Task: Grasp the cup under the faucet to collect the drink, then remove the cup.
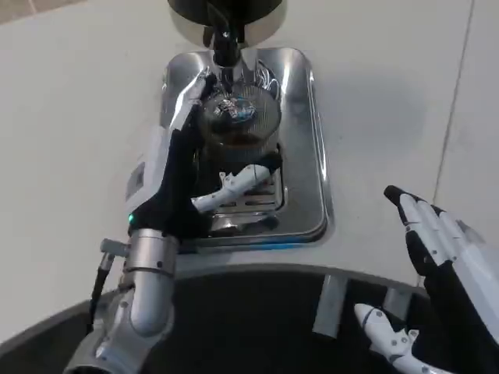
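Glass cup (pixel 238 125) under faucet (pixel 224 40), left hand (pixel 181 183) fingers closing; right hand (pixel 437 265) fingers apart

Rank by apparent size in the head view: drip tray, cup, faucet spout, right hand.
1. drip tray, clearly largest
2. right hand, though it sits nearer the camera and is cut by the frame edge, so unsure
3. cup, partly wrapped by the left hand
4. faucet spout, smallest

White table (pixel 70 117): one steel drip tray (pixel 316 167) lying on it, dispenser base (pixel 226 12) at its far edge.
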Controlling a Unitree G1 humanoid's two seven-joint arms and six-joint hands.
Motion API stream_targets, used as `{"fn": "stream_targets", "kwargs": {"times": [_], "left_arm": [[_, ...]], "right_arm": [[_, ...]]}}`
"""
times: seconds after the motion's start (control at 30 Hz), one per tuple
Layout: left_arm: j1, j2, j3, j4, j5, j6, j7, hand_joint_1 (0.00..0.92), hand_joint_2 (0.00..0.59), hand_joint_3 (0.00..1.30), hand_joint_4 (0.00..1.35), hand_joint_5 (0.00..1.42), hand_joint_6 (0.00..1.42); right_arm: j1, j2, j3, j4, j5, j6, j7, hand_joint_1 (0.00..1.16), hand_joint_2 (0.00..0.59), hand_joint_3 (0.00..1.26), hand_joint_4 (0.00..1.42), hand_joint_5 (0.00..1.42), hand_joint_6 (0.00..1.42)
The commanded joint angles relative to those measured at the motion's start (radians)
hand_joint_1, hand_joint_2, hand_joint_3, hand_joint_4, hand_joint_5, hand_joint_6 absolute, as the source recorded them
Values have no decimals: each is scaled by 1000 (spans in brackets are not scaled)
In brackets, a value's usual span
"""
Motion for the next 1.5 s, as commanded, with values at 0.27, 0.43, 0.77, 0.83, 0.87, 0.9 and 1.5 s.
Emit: {"fn": "stream_targets", "kwargs": {"times": [0.27, 0.43, 0.77, 0.83, 0.87, 0.9, 1.5], "left_arm": [[8, -96, -43, 38, 22, 47, 97, 582, 70, 702, 742, 969, 1183], [-5, -146, -30, 44, 6, 42, 144, 736, 106, 1052, 1059, 1285, 1424], [32, -96, -22, 2, 26, 22, 200, 763, 95, 1161, 1158, 1316, 1424], [43, -83, -18, -19, 35, 22, 207, 764, 95, 1164, 1158, 1303, 1424], [53, -71, -16, -35, 42, 20, 211, 764, 95, 1166, 1167, 1302, 1424], [64, -60, -14, -54, 50, 19, 214, 764, 91, 1174, 1170, 1302, 1424], [295, 3, 64, -436, 50, 39, 159, 779, 71, 1180, 1172, 1274, 1424]], "right_arm": [[31, 53, 16, -38, -47, 13, 22, 288, 456, 0, 0, 0, 0], [49, 84, 19, -41, -76, 6, 20, 284, 458, 0, 0, 0, 0], [-7, 101, 30, -18, -85, 19, 63, 268, 462, 0, 0, 0, 0], [-5, 97, 29, -16, -76, 17, 63, 266, 462, 0, 0, 0, 0], [3, 91, 28, -14, -66, 13, 58, 265, 463, 0, 0, 0, 0], [9, 87, 27, -13, -58, 10, 55, 264, 463, 0, 0, 0, 0], [-24, -43, -45, 40, 52, -41, -7, 257, 474, 0, 0, 0, 0]]}}
